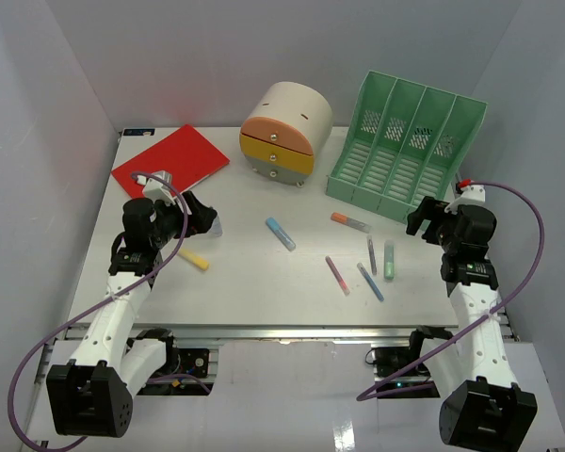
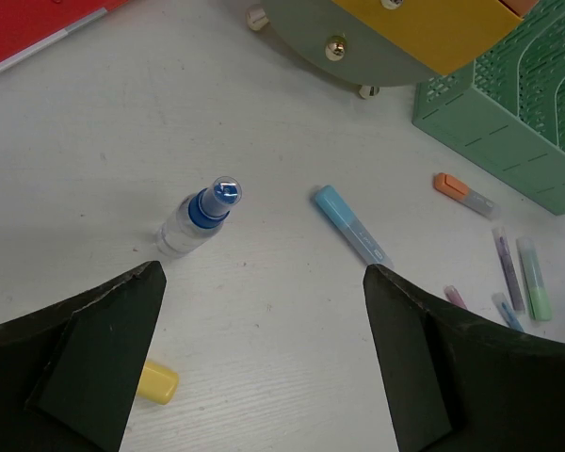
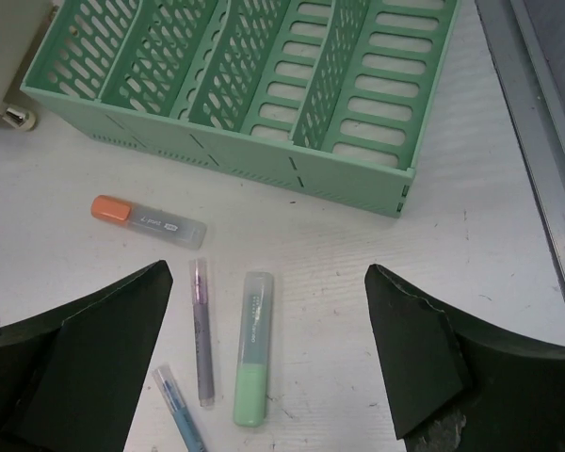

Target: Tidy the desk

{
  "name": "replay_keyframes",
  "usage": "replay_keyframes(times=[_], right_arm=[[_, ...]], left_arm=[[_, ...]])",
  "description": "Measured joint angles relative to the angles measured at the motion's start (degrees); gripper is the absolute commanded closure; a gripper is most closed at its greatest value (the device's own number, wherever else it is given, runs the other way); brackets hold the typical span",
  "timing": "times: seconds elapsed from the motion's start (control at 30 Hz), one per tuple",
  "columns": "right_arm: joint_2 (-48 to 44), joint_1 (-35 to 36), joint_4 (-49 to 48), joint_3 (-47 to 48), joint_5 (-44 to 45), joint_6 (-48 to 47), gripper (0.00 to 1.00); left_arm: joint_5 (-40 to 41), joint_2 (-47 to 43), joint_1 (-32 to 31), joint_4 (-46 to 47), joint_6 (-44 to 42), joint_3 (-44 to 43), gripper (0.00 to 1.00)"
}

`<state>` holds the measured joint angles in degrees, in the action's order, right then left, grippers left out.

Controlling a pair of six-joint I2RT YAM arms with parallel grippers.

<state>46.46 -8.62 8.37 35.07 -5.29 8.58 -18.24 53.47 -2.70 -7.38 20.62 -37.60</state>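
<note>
White desk [image 1: 254,282] spreads beneath both of your arms, its metal rail running along the near edge. On its far right stands the green file rack [image 1: 405,146], to the left of that the cream round drawer unit [image 1: 284,132], and a red notebook [image 1: 169,160] lies flat at the far left. Your left gripper [image 2: 264,273] hangs with its fingers spread wide near a small blue-capped bottle [image 2: 200,218]. Your right gripper [image 3: 268,273], fingers likewise apart, hovers over a green highlighter [image 3: 252,348] and a slim purple pen [image 3: 202,330] lying side by side.
</note>
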Motion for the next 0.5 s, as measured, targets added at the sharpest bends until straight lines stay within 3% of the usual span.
replay_keyframes(times=[0.2, 0.3, 0.5], right_arm=[[0.0, 0.0, 0.4, 0.4, -6.3, -1.8, 0.1], [0.5, 0.0, 0.2, 0.4, -15.3, -6.4, 0.1], [5.8, 1.5, 6.9, 6.2, -37.8, -24.8, 0.1]], left_arm=[[0.1, 0.0, 0.0, 0.1, -0.5, 0.0, 0.02], [0.9, 0.0, 0.0, 0.3, -1.5, 0.0, 0.02], [2.0, 1.2, 0.0, -1.3, -4.9, -5.0, 0.02]])
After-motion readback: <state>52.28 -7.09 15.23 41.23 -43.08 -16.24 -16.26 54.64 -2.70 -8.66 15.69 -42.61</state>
